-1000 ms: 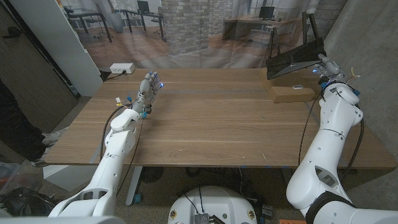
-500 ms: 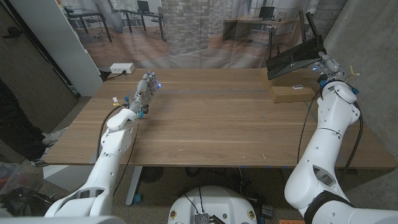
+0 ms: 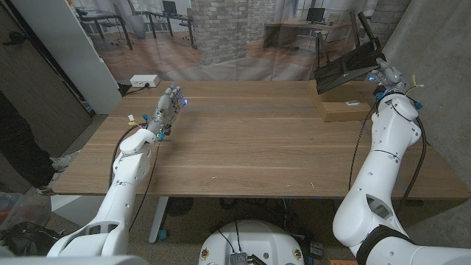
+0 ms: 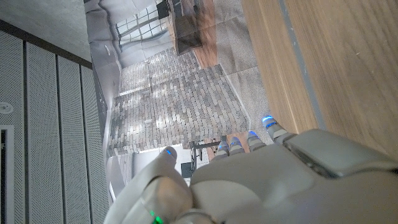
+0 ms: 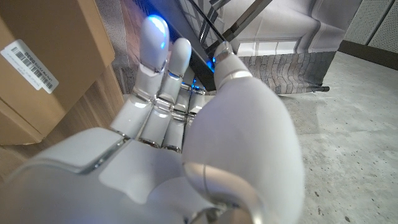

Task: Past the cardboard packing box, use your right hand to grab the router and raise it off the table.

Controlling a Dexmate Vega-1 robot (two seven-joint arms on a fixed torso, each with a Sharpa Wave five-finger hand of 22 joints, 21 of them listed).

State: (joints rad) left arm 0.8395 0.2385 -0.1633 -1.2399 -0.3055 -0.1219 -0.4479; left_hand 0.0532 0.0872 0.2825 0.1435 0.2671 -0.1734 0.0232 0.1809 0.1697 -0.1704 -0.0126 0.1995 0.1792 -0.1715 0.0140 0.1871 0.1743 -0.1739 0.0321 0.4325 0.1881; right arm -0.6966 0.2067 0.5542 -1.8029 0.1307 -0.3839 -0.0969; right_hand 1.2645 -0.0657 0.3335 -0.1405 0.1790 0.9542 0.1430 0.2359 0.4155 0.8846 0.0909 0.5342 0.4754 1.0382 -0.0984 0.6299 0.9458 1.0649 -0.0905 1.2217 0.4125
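Observation:
The black router (image 3: 349, 68) with thin antennas hangs tilted at the table's far right, just beyond the cardboard box (image 3: 346, 110). My right hand (image 3: 385, 75) grips its right end, which stands higher than the left end. In the right wrist view my right hand (image 5: 168, 124) curls its fingers (image 5: 160, 56) round the dark router (image 5: 198, 38), with the cardboard box (image 5: 50, 68) beside it. My left hand (image 3: 165, 110) hovers over the far left of the table, fingers apart and holding nothing. Seen from its own wrist, the left hand (image 4: 267, 180) points its fingertips out past the wooden table (image 4: 336, 62).
A white power strip (image 3: 144, 81) lies on the table at its far left corner. A grey wall (image 3: 434, 51) stands close on the right. A person's dark sleeve (image 3: 15, 147) shows at the left edge. Bare wood of the table (image 3: 257, 147) spreads between my arms.
My right hand has raised the router's right end, so the router tilts more steeply above the box. The left hand has drifted a little to the left and farther away.

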